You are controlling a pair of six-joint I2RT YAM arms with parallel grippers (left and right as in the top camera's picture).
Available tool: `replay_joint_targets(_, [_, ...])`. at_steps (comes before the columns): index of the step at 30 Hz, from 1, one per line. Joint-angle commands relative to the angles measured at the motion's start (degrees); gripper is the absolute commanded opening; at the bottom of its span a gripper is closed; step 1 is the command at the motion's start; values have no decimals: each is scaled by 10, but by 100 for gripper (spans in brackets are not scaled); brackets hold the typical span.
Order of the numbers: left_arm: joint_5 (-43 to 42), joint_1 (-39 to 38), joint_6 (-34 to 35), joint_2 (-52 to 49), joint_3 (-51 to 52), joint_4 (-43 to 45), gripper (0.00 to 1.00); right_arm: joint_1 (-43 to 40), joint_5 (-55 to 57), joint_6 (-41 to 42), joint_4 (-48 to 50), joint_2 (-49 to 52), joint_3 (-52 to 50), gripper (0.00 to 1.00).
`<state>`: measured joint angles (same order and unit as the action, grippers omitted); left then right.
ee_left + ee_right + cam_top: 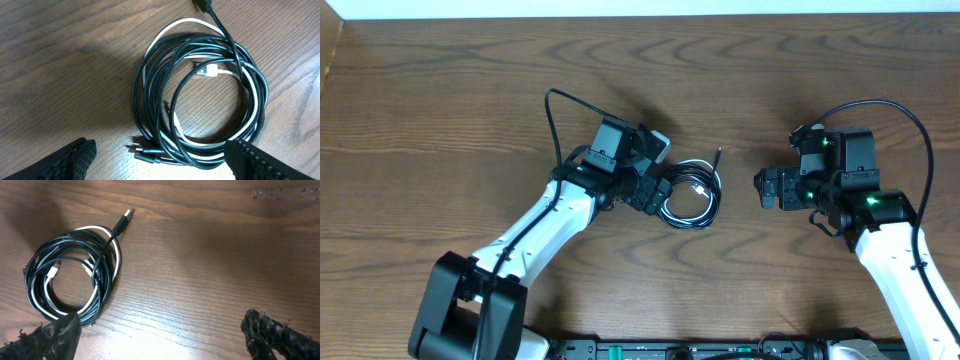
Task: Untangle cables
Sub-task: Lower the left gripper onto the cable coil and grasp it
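The cables (692,193) lie coiled together on the wooden table: several black loops with one white cord wound among them. In the left wrist view the cables (200,95) fill the middle, with a white plug (209,70) inside the coil and black plug ends (145,151) at the near edge. A black plug (125,219) sticks out at the far side in the right wrist view. My left gripper (160,162) is open, its fingers still above the coil's near edge. My right gripper (160,335) is open and empty, to the right of the coil (70,277).
The wooden table (440,110) runs wide around the coil. The left arm's own thick black wire (552,115) loops above its wrist, and the right arm's wire (900,110) arcs over its wrist. The table's near edge shows hardware (700,350).
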<state>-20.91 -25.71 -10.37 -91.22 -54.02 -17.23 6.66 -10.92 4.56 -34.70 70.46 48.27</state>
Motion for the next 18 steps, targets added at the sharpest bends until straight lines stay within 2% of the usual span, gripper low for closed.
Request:
replay_joint_targets(1, [-5,-1,-6,-22,-14,2,87,-3,-7,-10,0,1,12,99])
replay_joint_targets(10, [-6,-1,-12,-73,-14,12,80,-3,-7,-10,0,1,12,99])
replay_joint_targets(18, [-11,-1,-12,-76,-14,29,71,-3,-7,-10,-1,1,12,99])
